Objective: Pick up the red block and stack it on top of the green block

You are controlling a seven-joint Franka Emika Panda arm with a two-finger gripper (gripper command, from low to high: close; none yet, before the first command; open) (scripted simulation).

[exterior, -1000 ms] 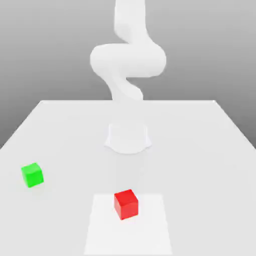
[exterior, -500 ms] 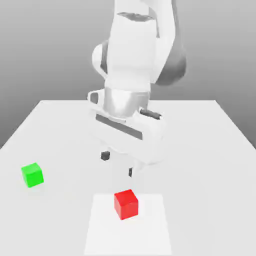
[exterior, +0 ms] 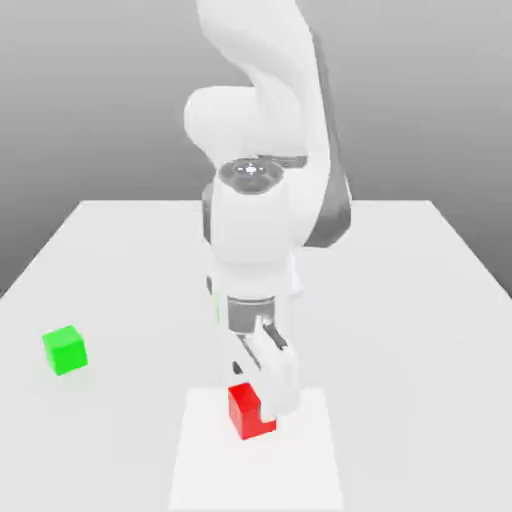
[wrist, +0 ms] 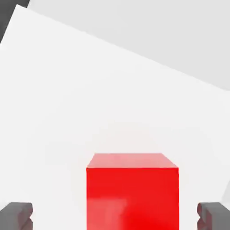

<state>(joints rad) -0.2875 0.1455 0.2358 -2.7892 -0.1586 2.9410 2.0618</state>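
The red block rests on a paler square patch near the table's front edge. My gripper has come down over it, and one white finger covers the block's right side in the exterior view. In the hand view the red block sits between the two dark fingertips, with a gap on each side, so the gripper is open around it. The green block stands alone on the table, far off towards the exterior view's left.
The pale square patch lies flat on the white table. My arm's bulky white links rise above the table's middle, behind the red block.
The hand has dropped from above the table's middle down and forward onto the red block, fingers now straddling it. Neither block has moved.
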